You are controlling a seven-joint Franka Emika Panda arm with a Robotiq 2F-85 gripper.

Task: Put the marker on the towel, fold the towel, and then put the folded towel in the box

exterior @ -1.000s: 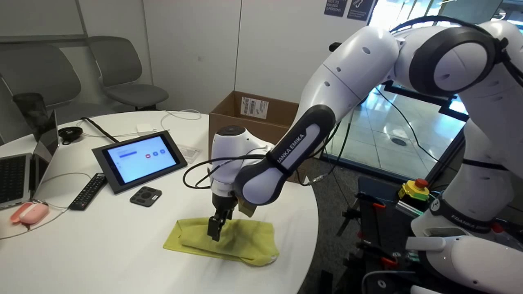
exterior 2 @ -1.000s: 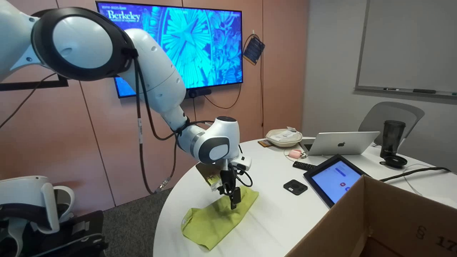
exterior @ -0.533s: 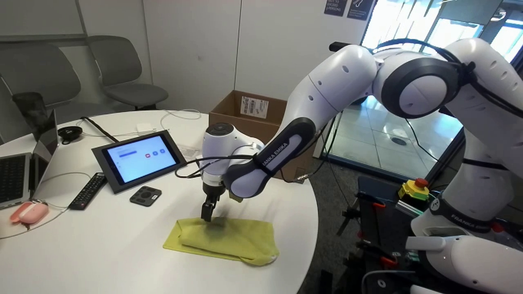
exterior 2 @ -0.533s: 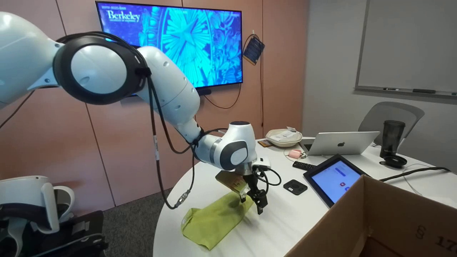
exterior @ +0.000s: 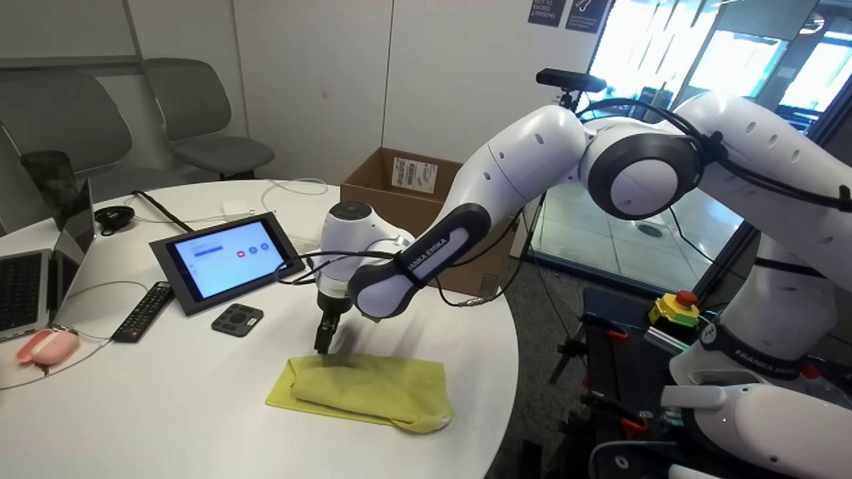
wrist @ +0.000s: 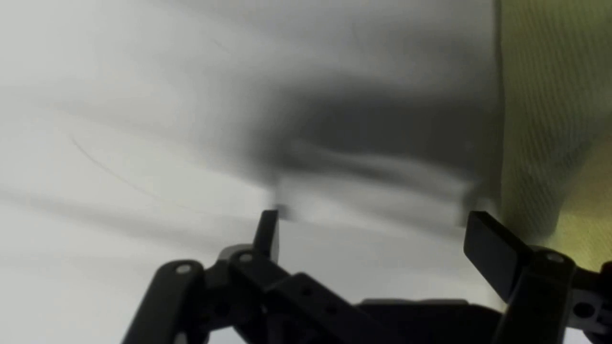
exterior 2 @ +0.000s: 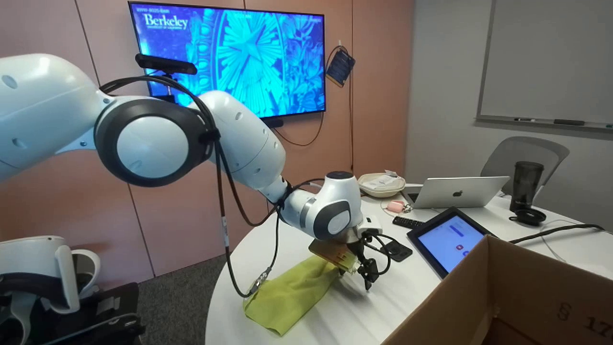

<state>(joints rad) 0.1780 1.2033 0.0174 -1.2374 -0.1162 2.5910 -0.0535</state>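
Observation:
The yellow-green towel (exterior: 373,392) lies folded into a long strip on the white table, also seen as a towel (exterior 2: 292,302) in an exterior view. My gripper (wrist: 373,220) is spread wide with only bare tabletop between its fingers. In the wrist view, the right-hand finger is close by the edge of the towel (wrist: 550,119), while the left-hand one is over the table. An exterior view puts the gripper (exterior: 325,344) low at the towel's far long edge. Behind the arm stands the open cardboard box (exterior: 413,206). The marker is hidden or out of view.
A black-framed tablet (exterior: 229,259), a dark round-cornered puck-like device (exterior: 237,320) and a remote (exterior: 143,313) lie beyond the towel. A laptop (exterior 2: 459,191) is further off. The arm's loose cable (exterior 2: 239,287) hangs in front of the towel in an exterior view.
My gripper has travelled from above the towel to beyond its long edge, toward the tablet and box side. The towel looks the same, and the jaws stay apart throughout.

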